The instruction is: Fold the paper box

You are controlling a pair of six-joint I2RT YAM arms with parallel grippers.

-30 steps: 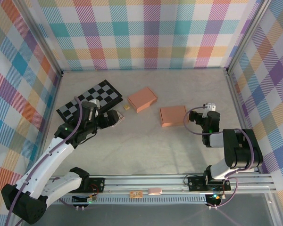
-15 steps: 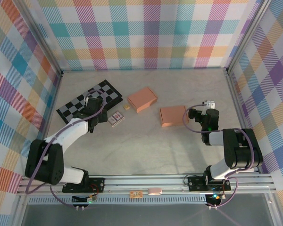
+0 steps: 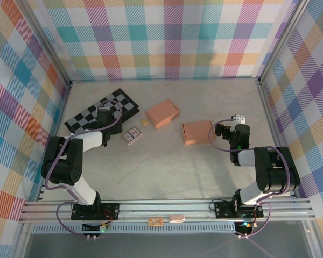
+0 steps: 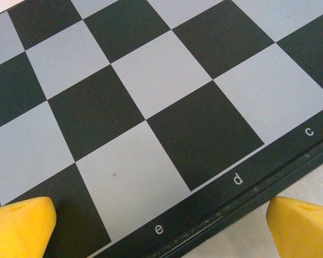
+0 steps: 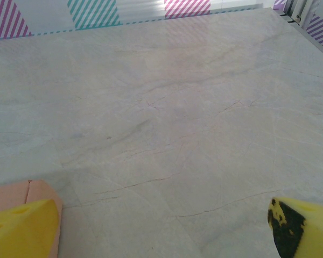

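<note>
– Plaid walls in pastel stripes close in a pale, marbled worktop (image 3: 167, 166). Where is the paper box?

– Two pink ones are lying out there. One paper box (image 3: 198, 131) lies flat, a little right of the middle. The other pink box (image 3: 162, 113) sits up and to the left of it, turned at an angle, and the two are apart. Both look closed and flat on top.

– And the right gripper?

– The right gripper (image 3: 219, 130) is just beside the right edge of the paper box and points left toward it. In the right wrist view its yellow fingertips (image 5: 22, 228) stand wide apart with only bare worktop between them. A corner of the box shows right at the left fingertip. I cannot tell whether they touch.

– What about the left side?

– The left arm is folded back on itself, and the left gripper (image 3: 111, 114) is above the chessboard (image 3: 91, 119) at the left of the worktop. Its wrist view looks down on black and grey squares and on the board's dark rim, which is lettered e, d and c. The fingers are spread wide and hold nothing.

– Anything else nearby?

– A small printed packet (image 3: 132, 135) lies just off the board's right corner. A tiny tan block (image 3: 144, 122) lies between that packet and the angled pink box, touching neither.
</note>
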